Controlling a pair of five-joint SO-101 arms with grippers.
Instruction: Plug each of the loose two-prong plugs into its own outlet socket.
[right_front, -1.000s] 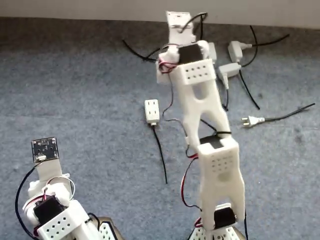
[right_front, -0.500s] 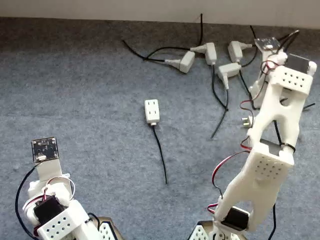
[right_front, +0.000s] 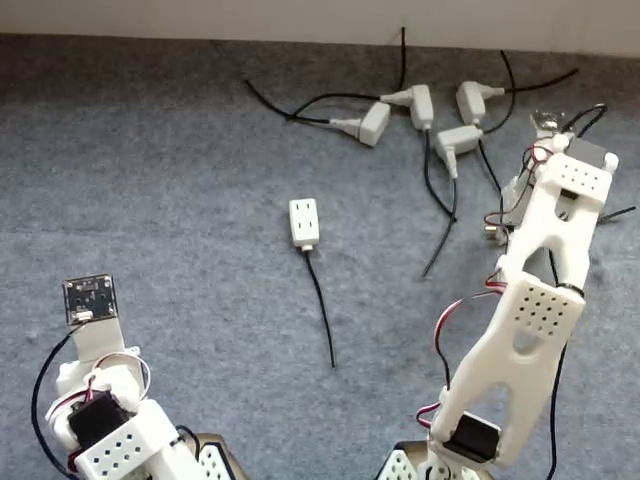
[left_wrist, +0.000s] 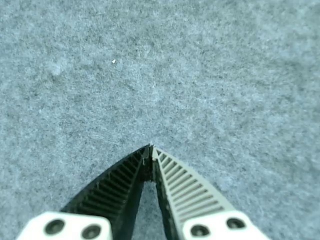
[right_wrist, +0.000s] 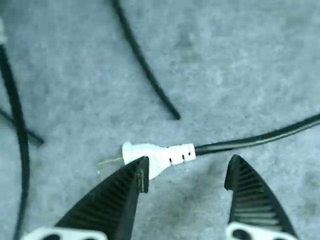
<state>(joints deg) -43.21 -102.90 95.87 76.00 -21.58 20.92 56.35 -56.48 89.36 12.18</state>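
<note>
Right gripper over the loose plug, fingers spread wide

My right gripper (right_wrist: 189, 167) hung open above the white two-prong plug (right_wrist: 155, 154). The plug lay flat on the grey carpet (right_wrist: 240, 60) just beside one fingertip, thin prongs pointing away from its black cord (right_wrist: 260, 139). My left gripper (left_wrist: 151, 150) was pinched together, holding nothing.

The carpet (right_front: 150, 150) was a flecked blue-grey. The plug (right_wrist: 157, 154) was white (ridged at its neck) on a black cord (right_wrist: 260, 138). The socket (right_front: 304, 222) was white too. The left gripper (left_wrist: 151, 150) was ribbed, half black, half cream.
</note>
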